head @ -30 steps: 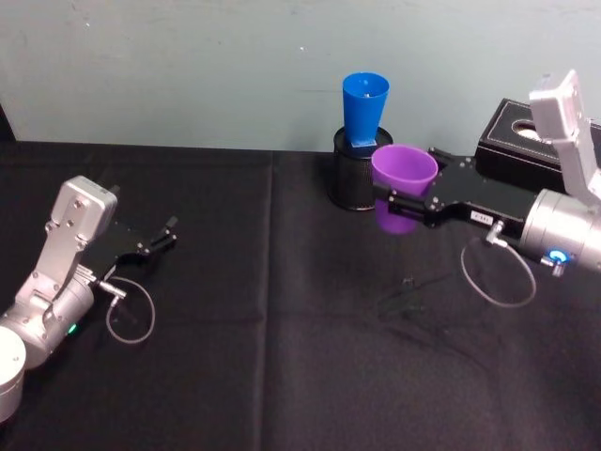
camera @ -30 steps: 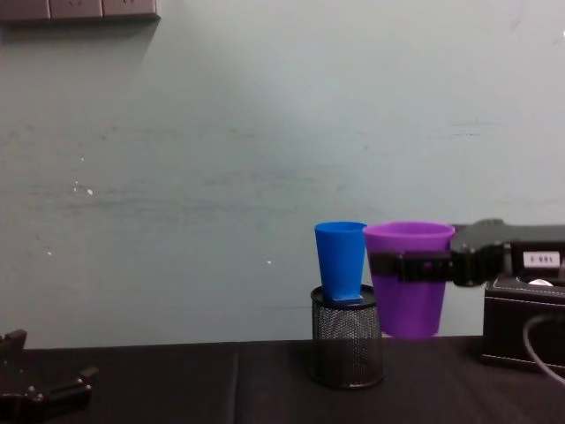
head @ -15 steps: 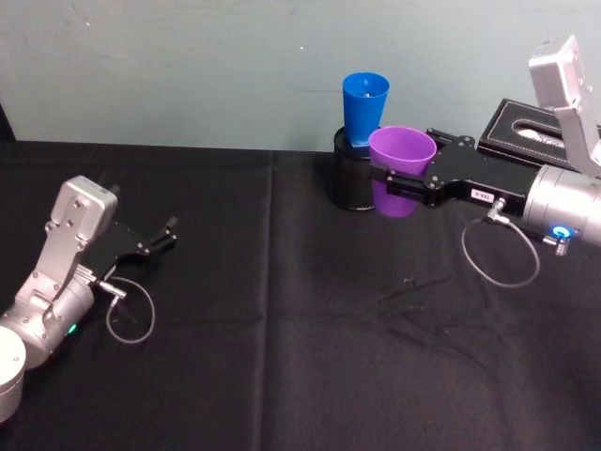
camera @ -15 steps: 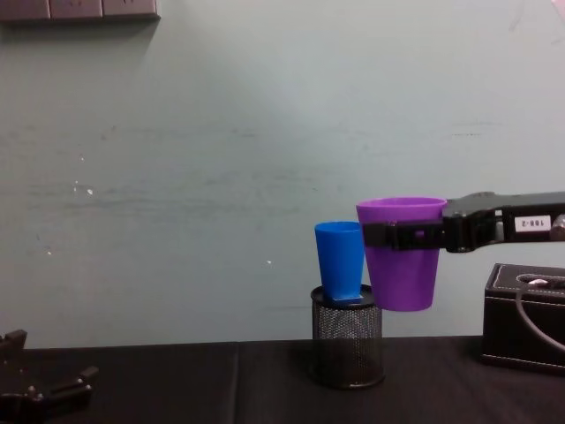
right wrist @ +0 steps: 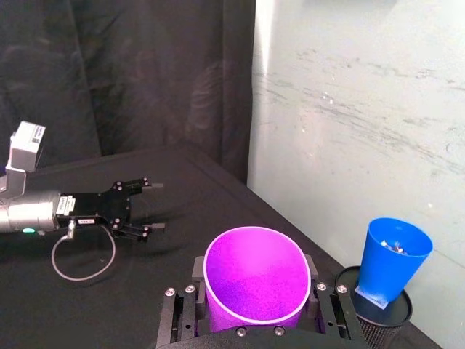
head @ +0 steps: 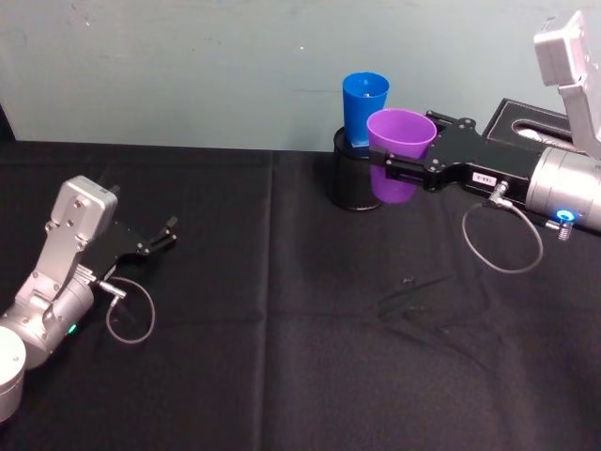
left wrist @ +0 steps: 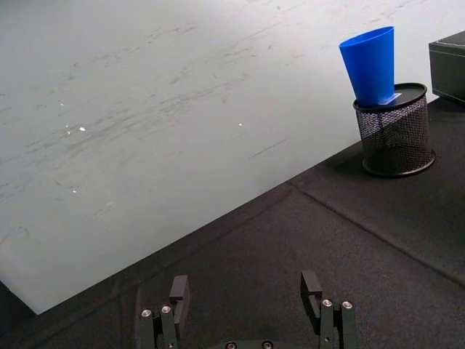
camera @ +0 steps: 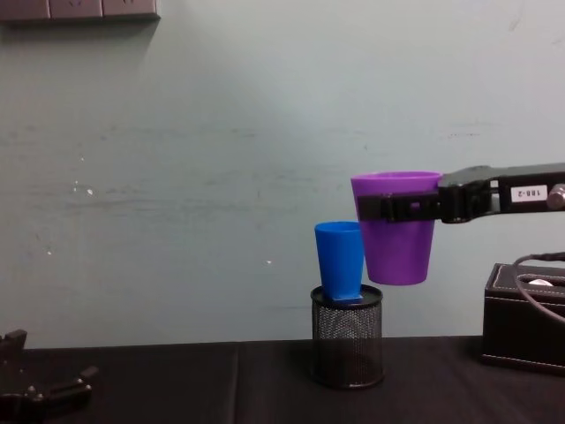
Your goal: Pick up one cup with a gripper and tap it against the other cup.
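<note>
Blue cup (head: 364,101) sits on mesh holder (head: 347,183).

purple cup (head: 402,150): smooth plastic, slight sheen
blue cup (head: 364,105): same smooth plastic, glossier
holder (head: 349,183): black wire mesh, metal look
tablecloth (head: 282,357): matt black cloth, creased
right gripper (right wrist: 254,276): matt black; its arm (head: 563,178) brushed silver metal
box (camera: 521,309): black, leather-look, stitched edge
wall (camera: 177,177): matt paint, scuffed

The wide cup (head: 402,139) is purple, the narrow cup (head: 364,103) bright blue, the mesh holder (head: 349,184) and tablecloth (head: 282,338) black.
</note>
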`<state>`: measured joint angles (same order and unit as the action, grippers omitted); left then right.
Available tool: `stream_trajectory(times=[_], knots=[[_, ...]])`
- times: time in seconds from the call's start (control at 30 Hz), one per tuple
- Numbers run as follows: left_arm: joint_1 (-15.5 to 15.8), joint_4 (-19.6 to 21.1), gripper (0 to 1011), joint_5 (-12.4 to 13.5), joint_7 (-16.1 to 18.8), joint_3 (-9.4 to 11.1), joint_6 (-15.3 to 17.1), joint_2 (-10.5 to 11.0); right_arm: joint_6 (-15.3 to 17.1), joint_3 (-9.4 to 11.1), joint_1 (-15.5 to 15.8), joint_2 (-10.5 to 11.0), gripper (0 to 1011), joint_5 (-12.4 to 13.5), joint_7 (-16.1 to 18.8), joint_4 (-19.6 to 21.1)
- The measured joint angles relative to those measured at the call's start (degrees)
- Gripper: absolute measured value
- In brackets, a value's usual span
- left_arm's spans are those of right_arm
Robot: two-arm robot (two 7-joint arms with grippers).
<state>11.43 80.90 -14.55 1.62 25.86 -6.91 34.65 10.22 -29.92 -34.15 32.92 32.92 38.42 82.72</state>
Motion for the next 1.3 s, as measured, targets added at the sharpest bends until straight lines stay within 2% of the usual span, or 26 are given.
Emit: stream_trajectory(times=[1.3], knots=[[0.0,0.0,1005,0.0,0.0,0.0,0.0,0.0,0.0,-0.1,-0.1,0.0,735,0.1,0.0,0.1]])
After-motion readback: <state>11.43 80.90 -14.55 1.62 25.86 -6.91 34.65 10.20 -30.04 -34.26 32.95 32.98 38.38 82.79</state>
